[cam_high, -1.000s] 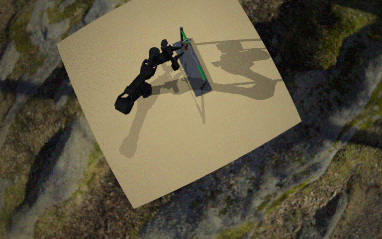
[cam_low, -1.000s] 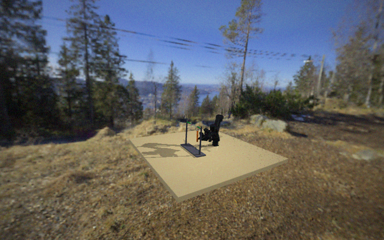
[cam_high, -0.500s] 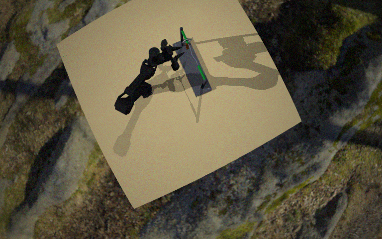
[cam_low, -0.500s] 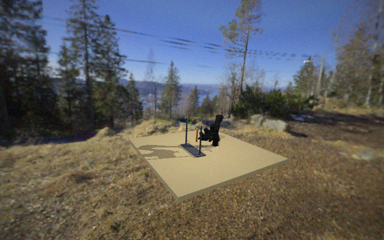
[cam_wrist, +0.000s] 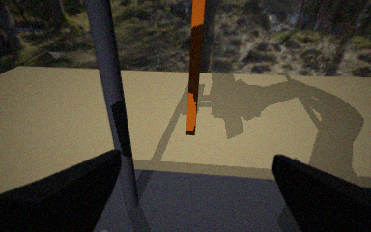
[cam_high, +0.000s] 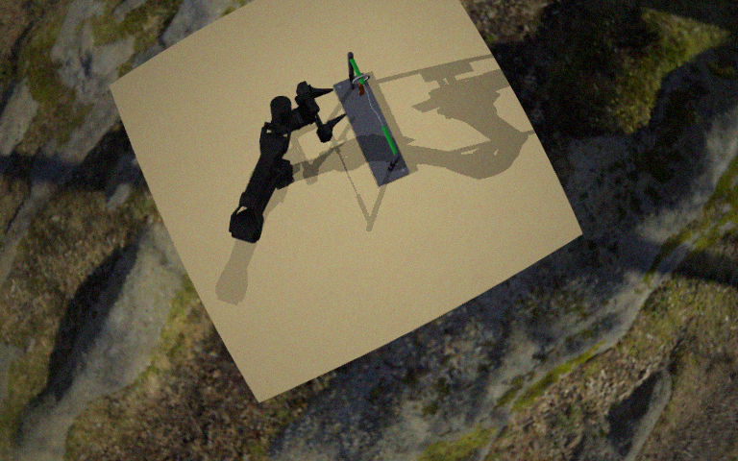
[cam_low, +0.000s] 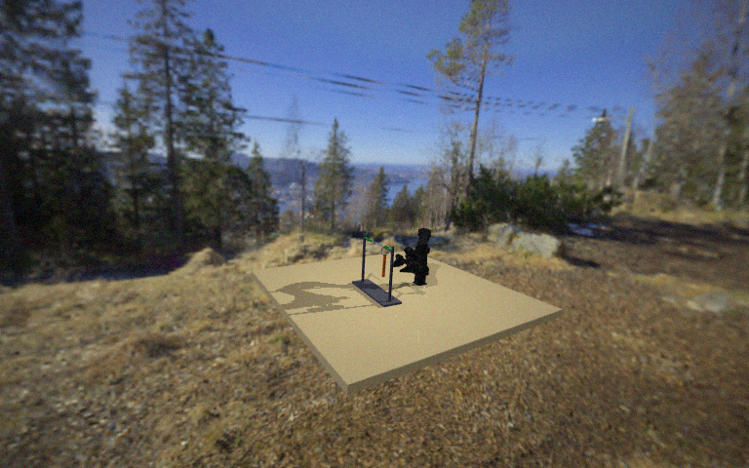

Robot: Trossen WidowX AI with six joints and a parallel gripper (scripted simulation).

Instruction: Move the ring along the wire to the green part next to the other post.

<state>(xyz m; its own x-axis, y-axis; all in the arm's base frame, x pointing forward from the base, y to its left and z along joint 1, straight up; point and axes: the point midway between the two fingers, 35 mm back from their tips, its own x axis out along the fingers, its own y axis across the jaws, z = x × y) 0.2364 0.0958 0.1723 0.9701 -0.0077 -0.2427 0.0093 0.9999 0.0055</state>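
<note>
We see the orange handle hanging straight down ahead of us in the wrist view, its top cut off by the upper edge, so the ring is out of sight there. From above, the ring shows as a pale loop around the green part of the wire just beside the far post, with the handle a small dark-orange stub below it. The thin grey part of the wire is barely a hairline over the grey base plate; we cannot tell from up here how close the ring sits to it.

The gripper stands spread nearly to its full width and has hold of nothing. Its two black fingertips fill the bottom corners of the wrist picture, with the handle apart from both, out in front. The near post rises just beside the finger in the bottom left corner; whether they touch is hard to judge.

The arm stands on the tan platform, whose far side of the base plate carries only shadows. In the exterior view the whole rig is tiny and dark, and the fingers blur into the arm. No writing or labels can be made out anywhere.
</note>
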